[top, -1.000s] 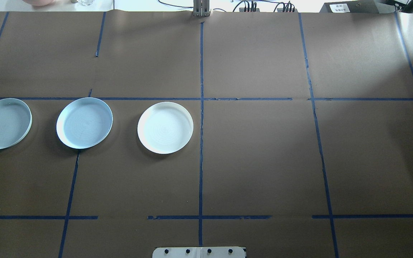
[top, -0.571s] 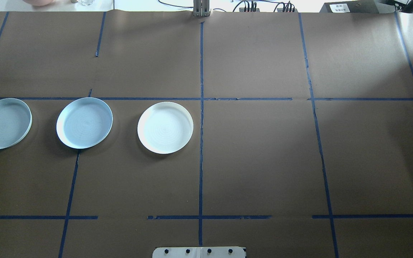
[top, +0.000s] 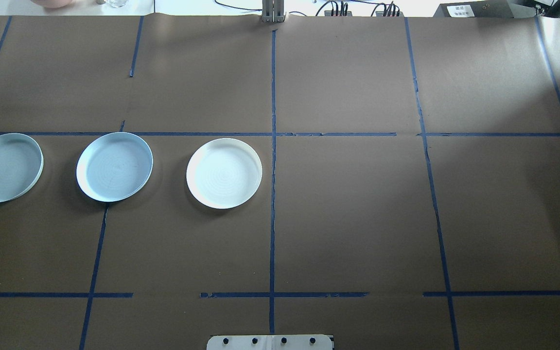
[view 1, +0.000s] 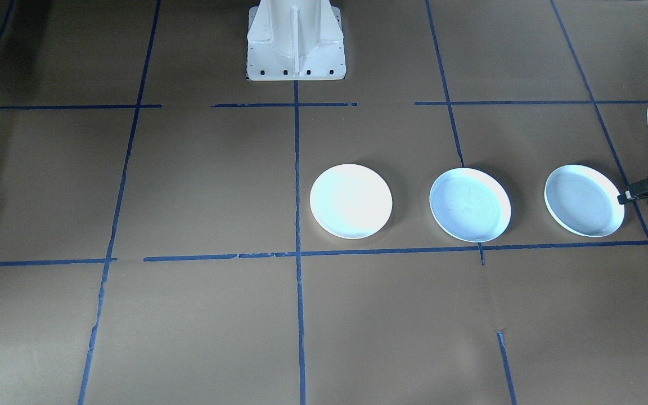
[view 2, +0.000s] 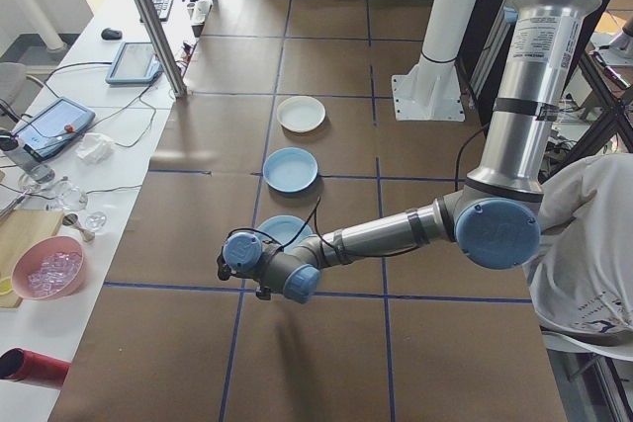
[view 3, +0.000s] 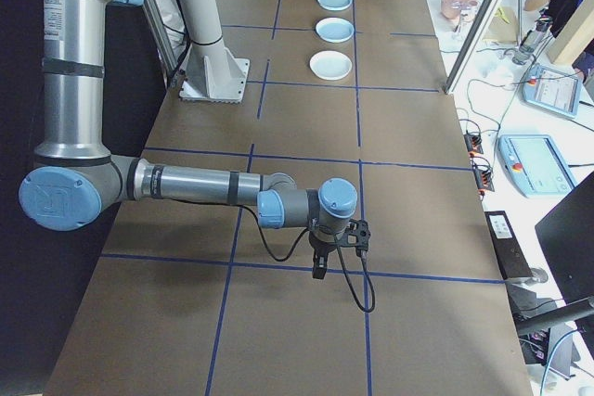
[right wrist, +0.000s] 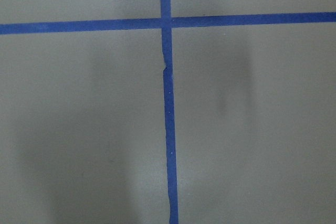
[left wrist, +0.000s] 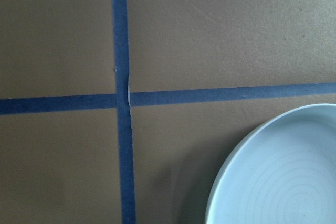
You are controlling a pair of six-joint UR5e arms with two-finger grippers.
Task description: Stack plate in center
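Overhead exterior: three round shallow plates in row on brown paper-covered surface [top: 358, 218]; bright white plate [top: 224, 173] beside pale blue-grey center plate [top: 114, 166]; left hand [view 1: 636, 194] possibly touching outer blue-grey plate [top: 4, 167], grip state unclear.

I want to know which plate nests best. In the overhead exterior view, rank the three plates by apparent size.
1. Middle blue-grey plate and white plate: they look alike, so no ranking.
2. Leftmost blue-grey plate: looks smaller, but the frame edge cuts it off, so this is unsure.

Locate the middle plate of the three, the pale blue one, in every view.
Front-facing: round pale blue-grey middle plate, right of centre.
Overhead: left of centre.
Exterior left: centre.
Exterior right: top, middle of the row.
Left wrist: one plate shows; which, I cannot tell.
Right wrist: not in it.
Landmark: brighter white plate beside it.
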